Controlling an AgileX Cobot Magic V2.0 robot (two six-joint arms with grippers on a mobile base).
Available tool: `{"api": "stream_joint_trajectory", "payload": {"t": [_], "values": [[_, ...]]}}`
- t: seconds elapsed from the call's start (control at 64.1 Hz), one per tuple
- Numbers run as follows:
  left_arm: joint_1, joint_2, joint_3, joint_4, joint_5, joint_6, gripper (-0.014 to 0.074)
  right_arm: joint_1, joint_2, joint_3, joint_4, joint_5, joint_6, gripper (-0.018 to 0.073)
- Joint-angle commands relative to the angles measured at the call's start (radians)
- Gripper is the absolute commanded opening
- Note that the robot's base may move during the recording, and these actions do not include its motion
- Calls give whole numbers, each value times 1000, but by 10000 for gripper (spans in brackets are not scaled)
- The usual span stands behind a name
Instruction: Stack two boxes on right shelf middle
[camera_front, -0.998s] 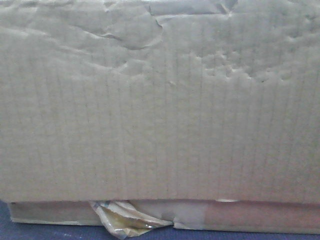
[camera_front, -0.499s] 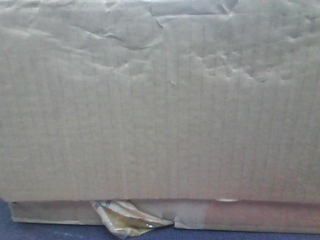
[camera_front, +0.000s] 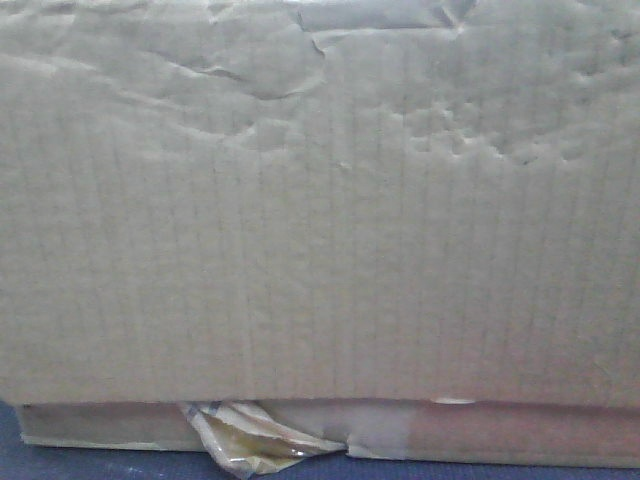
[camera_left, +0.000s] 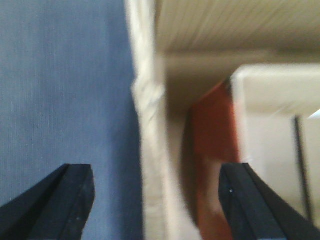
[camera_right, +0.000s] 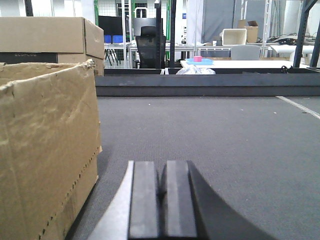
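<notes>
The large box (camera_front: 320, 220) fills the front view, resting on the flat box (camera_front: 500, 435) at 6 o'clock. Left fingers (camera_left: 70, 200), spread wide, straddle a blurred cardboard edge (camera_left: 150, 150). Right fingers (camera_right: 145, 200) are clenched empty, with open grey surface (camera_right: 225, 140) from 2 to 5 o'clock.

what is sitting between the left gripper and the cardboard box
Nothing visible. In the left wrist view, the left gripper is open, and a wall of the cardboard box runs up between its jaws, with blue surface on one side and a red patch on the other.
</notes>
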Motion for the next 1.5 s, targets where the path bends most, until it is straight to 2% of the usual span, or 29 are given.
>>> {"api": "stream_joint_trajectory", "payload": {"t": [0.0,0.078,0.265,0.468,0.562,0.624,0.686,0.78,0.858,0.952,1.123,1.233,1.42,1.482], "values": [[11,-7,32,-26,-3,8,419,-4,-6,-1,-3,-18,-3,-162],[15,-7,52,-29,-3,14,407,-4,-6,-1,-3,-18,-3,-162],[21,-7,59,-94,-3,42,345,-4,-6,-1,-3,-18,-3,-162],[27,-7,59,-77,-3,42,338,-4,-6,-1,-3,-21,-3,-162],[27,-7,59,-77,-3,42,338,-4,-6,-1,-3,-145,6,-162],[27,-7,59,-77,-3,42,338,-4,-6,-11,4,-182,85,-162],[27,-7,59,-77,-3,42,338,-4,-6,-98,3,-71,101,-162],[27,-7,59,-77,-3,42,338,-4,12,-266,3,198,94,-162],[27,-7,59,-77,-3,42,338,-4,76,-380,3,315,94,-162],[27,-7,59,-77,-3,42,338,-2,207,-514,3,430,94,-162],[27,-7,59,-77,-3,42,338,-2,534,-770,3,759,94,-162],[27,-7,59,-77,-3,42,338,-2,687,-865,3,876,94,-162],[27,-7,59,-77,-3,42,338,-2,854,-949,20,920,98,-162],[28,-7,59,-74,-3,42,338,-2,919,-999,23,976,98,-162]]}}
